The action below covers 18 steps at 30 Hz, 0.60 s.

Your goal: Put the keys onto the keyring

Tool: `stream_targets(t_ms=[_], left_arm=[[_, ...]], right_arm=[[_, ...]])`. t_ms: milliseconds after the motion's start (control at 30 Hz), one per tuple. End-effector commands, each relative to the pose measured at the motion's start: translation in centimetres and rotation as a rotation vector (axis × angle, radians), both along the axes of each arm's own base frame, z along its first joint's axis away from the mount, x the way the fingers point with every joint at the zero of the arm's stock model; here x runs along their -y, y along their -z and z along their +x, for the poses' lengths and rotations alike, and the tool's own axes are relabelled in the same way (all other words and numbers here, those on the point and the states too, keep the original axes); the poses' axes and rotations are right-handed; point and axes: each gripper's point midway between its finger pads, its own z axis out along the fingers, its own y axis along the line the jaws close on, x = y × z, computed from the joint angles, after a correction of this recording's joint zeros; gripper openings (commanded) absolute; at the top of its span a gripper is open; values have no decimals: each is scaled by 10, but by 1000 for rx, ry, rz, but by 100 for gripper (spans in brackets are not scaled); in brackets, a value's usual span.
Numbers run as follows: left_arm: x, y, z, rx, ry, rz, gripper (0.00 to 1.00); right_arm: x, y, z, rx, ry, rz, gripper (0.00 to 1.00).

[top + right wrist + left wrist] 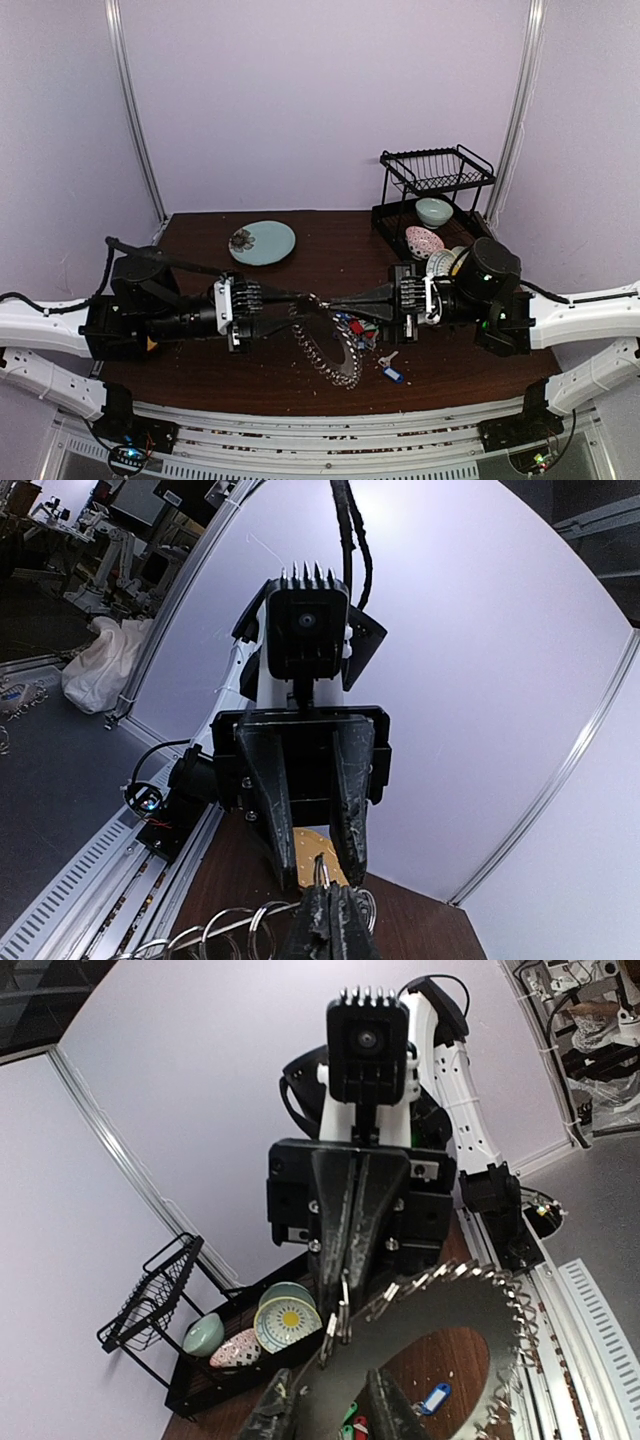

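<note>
The keyring (330, 350), a big ring fringed with small silver split rings, hangs tilted over the table's middle between both arms. My right gripper (328, 300) is shut on a small split ring at its top edge; in the right wrist view the ring pokes up from the shut gripper (328, 892). My left gripper (310, 298) faces it, open, its jaws straddling the keyring (470, 1310) without pinching it. Tagged keys (358, 330) lie on the table under the ring, red and green tags among them. A blue-tagged key (392, 374) lies apart, nearer the front.
A black dish rack (435, 185) with several bowls (434, 210) stands at the back right. A light blue plate (262, 242) lies at the back, left of centre. Crumbs dot the dark wooden table (200, 365).
</note>
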Motion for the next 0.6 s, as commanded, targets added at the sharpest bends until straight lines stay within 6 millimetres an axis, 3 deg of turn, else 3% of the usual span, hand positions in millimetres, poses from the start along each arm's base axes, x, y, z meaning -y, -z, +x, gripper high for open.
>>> stream_targets(t_ms=[0, 300, 567], left_arm=[[-1, -27, 1, 96, -9, -138, 24], [16, -21, 1, 120, 19, -99, 19], [16, -22, 2, 102, 18, -105, 14]], right_arm=[[2, -27, -1, 68, 9, 93, 0], [2, -26, 2, 72, 23, 94, 0], [3, -27, 2, 52, 24, 102, 0]])
